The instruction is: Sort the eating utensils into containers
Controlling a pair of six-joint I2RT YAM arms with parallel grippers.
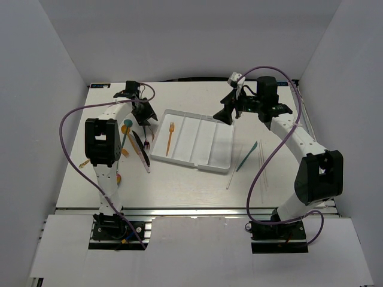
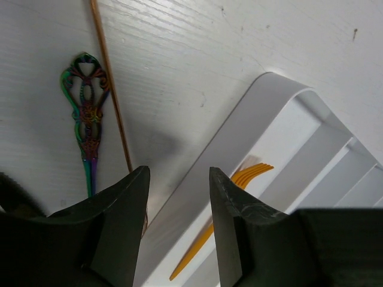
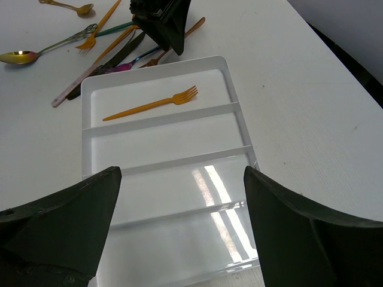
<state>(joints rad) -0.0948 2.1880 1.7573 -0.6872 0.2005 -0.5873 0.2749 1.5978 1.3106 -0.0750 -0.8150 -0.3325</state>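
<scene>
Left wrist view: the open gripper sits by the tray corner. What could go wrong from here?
The open left gripper hangs over the rim of the shallow white plastic tray; lowering here could knock the tray. The iridescent ornate-handled utensil lies right beside a thin brown stick, so a pinch might catch both.

No legible text, label, brand, number or sign appears in any view. The tray (image 1: 203,142) shows plain white surfaces (overhead and both wrist views agree). The housings of the left arm (image 1: 102,140) and right arm (image 1: 320,173) are too small to read.
</scene>
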